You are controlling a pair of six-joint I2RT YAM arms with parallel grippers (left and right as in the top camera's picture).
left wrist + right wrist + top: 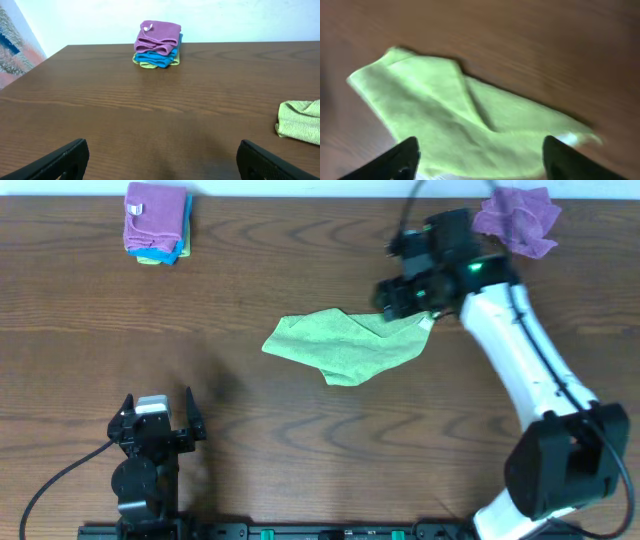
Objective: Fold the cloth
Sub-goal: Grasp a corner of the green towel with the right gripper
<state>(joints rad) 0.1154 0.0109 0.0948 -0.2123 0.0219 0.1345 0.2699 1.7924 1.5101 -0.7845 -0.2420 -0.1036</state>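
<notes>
Overhead view: one green cloth (345, 345) lies rumpled at centre frame, bare table (100, 330) around it. One folded stack (157, 223) upper left, one purple cloth (517, 218) upper right. Jaws wide on both: right gripper (395, 305) over the cloth's right edge, left gripper (158, 418) lower left.

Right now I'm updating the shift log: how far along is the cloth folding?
Done: a stack of folded cloths sits at the far left corner. In hand: the green cloth lies mid-table with one flap laid over, uneven. The right gripper hovers open over it, and the left gripper is open, well away. Left: finishing the green cloth's fold. The purple cloth lies crumpled at the far right.
</notes>
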